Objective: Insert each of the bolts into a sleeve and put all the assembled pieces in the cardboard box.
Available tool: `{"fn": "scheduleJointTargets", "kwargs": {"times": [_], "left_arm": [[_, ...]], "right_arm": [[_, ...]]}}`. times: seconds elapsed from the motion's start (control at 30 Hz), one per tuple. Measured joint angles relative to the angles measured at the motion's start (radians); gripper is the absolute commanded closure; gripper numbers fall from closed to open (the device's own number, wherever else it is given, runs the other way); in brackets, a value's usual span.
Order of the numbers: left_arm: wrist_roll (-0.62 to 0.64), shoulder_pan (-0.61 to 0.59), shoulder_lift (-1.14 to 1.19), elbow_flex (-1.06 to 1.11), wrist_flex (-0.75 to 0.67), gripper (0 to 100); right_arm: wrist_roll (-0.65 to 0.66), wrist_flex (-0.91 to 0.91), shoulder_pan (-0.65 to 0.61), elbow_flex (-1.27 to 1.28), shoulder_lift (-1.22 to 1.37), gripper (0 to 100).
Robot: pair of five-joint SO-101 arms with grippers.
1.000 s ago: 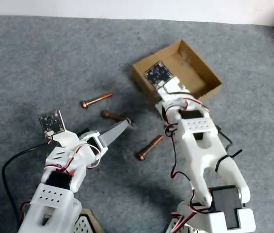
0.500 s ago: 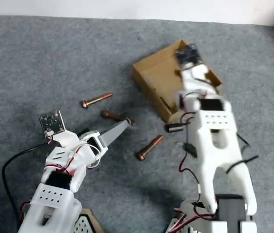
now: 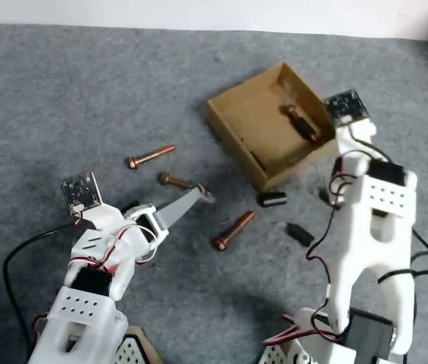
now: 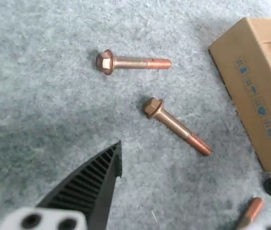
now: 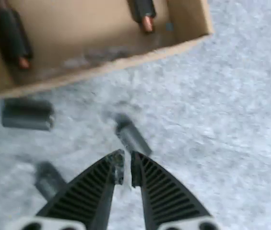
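The cardboard box (image 3: 238,121) sits at the back centre with two assembled pieces in it, one (image 5: 10,38) by a wall and one (image 5: 142,12) farther in. Three copper bolts lie on the carpet: one (image 3: 151,156), a second (image 3: 177,180) and a third (image 3: 233,230). Three black sleeves lie near the box: one (image 3: 272,199), one (image 3: 300,233) and one (image 5: 132,136). My left gripper (image 3: 198,195) is open and empty, its tip beside the second bolt (image 4: 176,125). My right gripper (image 5: 127,160) is shut and empty, hovering just short of that last sleeve.
Grey carpet covers the whole work surface. The right arm (image 3: 369,197) stands to the right of the box. A black cable (image 3: 17,254) loops off the left arm's base. Open carpet lies to the far left and behind the box.
The right arm has swung from over the box out to its right side, leaving an assembled piece lying in the box. The left arm has stayed still.
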Motion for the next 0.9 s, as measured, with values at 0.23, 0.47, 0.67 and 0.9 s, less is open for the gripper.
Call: {"fn": "scheduleJointTargets", "kwargs": {"times": [0.23, 0.47, 0.67, 0.9], "left_arm": [[0.0, 0.0, 0.0, 0.0, 0.0, 47], [0.0, 0.0, 0.0, 0.0, 0.0, 47], [0.0, 0.0, 0.0, 0.0, 0.0, 47], [0.0, 0.0, 0.0, 0.0, 0.0, 47]], "right_arm": [[0.241, 0.0, 0.08, 0.0, 0.0, 85.1], [0.293, -0.08, 0.081, 0.0, 0.094, 85.1], [0.295, -0.132, 0.081, 0.0, 0.259, 85.1], [0.296, -0.133, 0.043, 0.0, 0.305, 85.1]]}}
